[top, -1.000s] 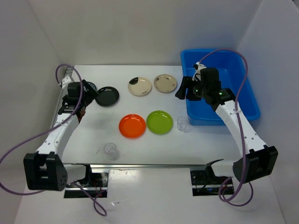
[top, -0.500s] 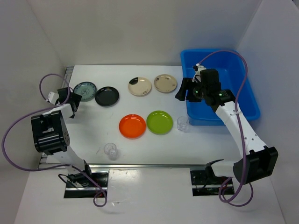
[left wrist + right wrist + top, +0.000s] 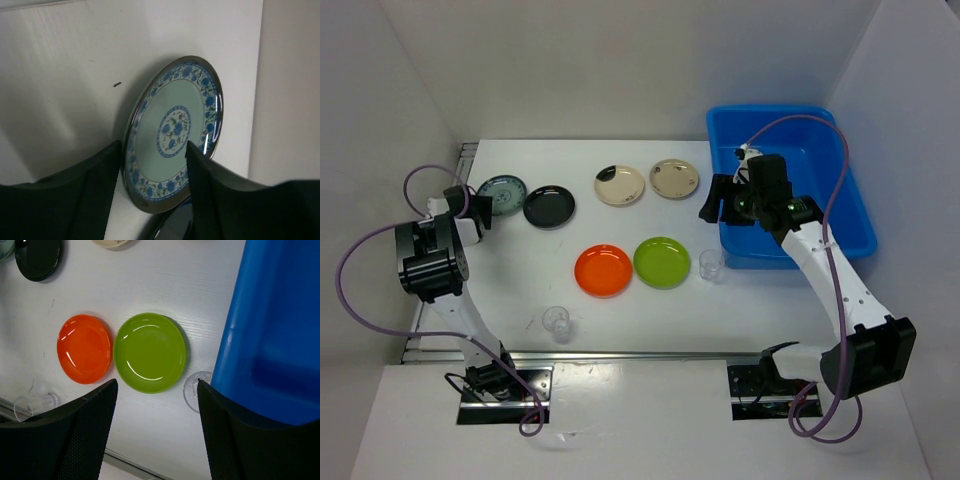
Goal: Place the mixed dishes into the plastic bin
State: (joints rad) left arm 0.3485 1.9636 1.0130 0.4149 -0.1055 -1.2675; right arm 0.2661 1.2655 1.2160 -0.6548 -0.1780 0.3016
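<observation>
Every dish sits on the desk [image 3: 520, 290] outside the plastic bin [image 3: 840, 200], and none shows inside it. The lime plate [image 3: 149, 352] and a clear cup [image 3: 194, 390] lie just beside the bin's left wall. The orange plate [image 3: 84, 348] comes next, going away from the bin. The two beige plates [image 3: 620, 185] lie left of the bin's far corner, and the black plate [image 3: 549, 206] and a patterned plate [image 3: 172, 132] are farthest from it.

The left gripper [image 3: 155, 147] is about half open and closing, with the patterned plate's rim between its fingers. The right gripper [image 3: 157, 382] hangs by the bin's left rim, parted and holding nothing.

The plates look stiff, glossy and light, so probably slippery. They lie flat, and the raised rim is the only sensible hold, with one finger under the lip. The cups look thin and easily tipped (a squeeze across the wall should do).

The left wrist view shows blue flowers around a pale centre, where the top view gives only a dull teal disc. The top view shows the bin's interior, and the right wrist camera sees part of it past the rim.
</observation>
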